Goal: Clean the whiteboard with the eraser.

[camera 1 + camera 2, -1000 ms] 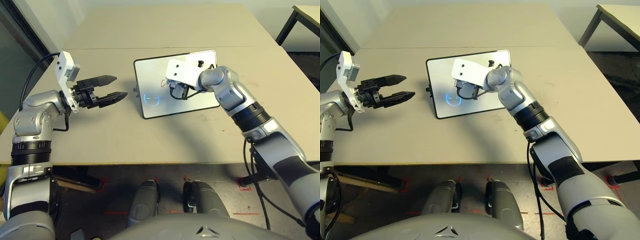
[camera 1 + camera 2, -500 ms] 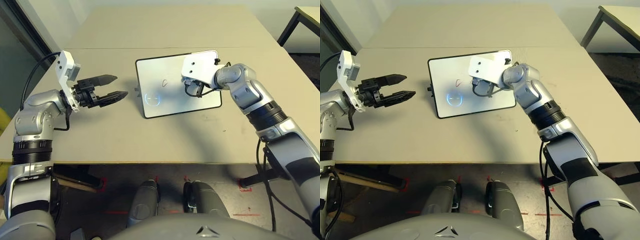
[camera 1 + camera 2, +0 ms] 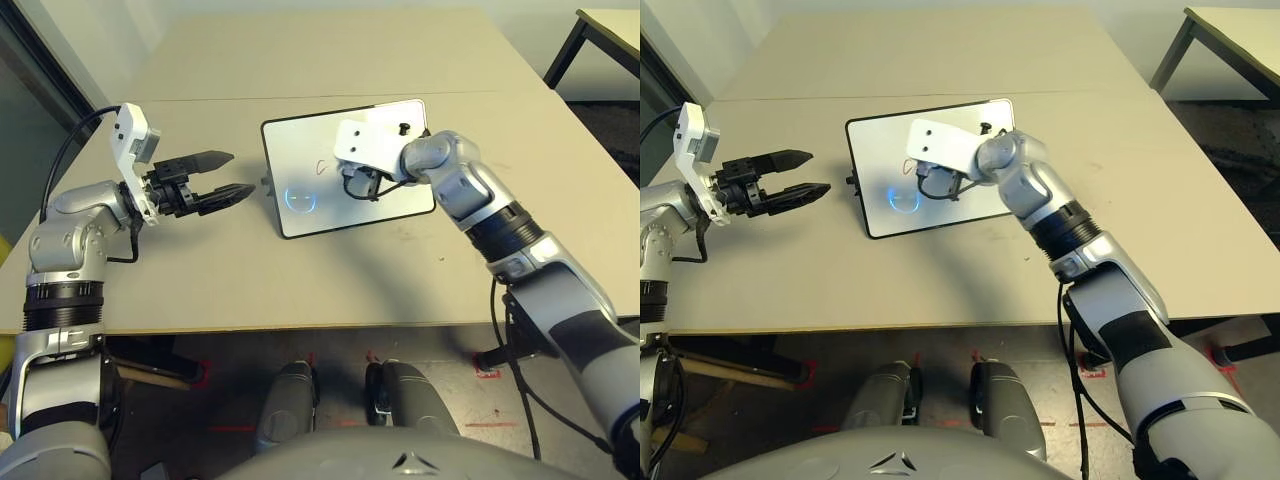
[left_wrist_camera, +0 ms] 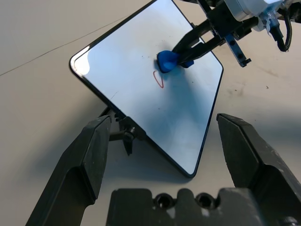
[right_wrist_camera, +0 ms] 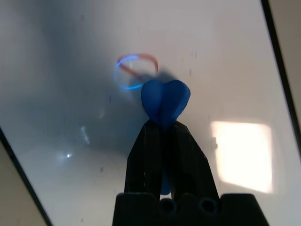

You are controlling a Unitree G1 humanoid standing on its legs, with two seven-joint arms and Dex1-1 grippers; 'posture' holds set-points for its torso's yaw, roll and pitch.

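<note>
Main risk: the whiteboard (image 3: 345, 165), centre of the head view, is only propped on a small stand (image 4: 123, 134), so too much push from the right arm could likely slide or tip it back; the left end effector (image 3: 222, 173) is held spread wide and empty at mid-left, well apart from the board, so no bracing is given. Second risk: a small red squiggle (image 4: 159, 79) is left on the board just beside the eraser (image 4: 168, 60), and could be missed if the stroke is run off line. The eraser is pinched between the closed fingers of the right end effector (image 5: 165, 127), tip at the board face; slip in that thin pinch is possible under side load. The surface (image 3: 330, 60) is a bare beige top with faint marks. Room: another table's corner (image 3: 612, 24) at upper right, dark floor below.
</note>
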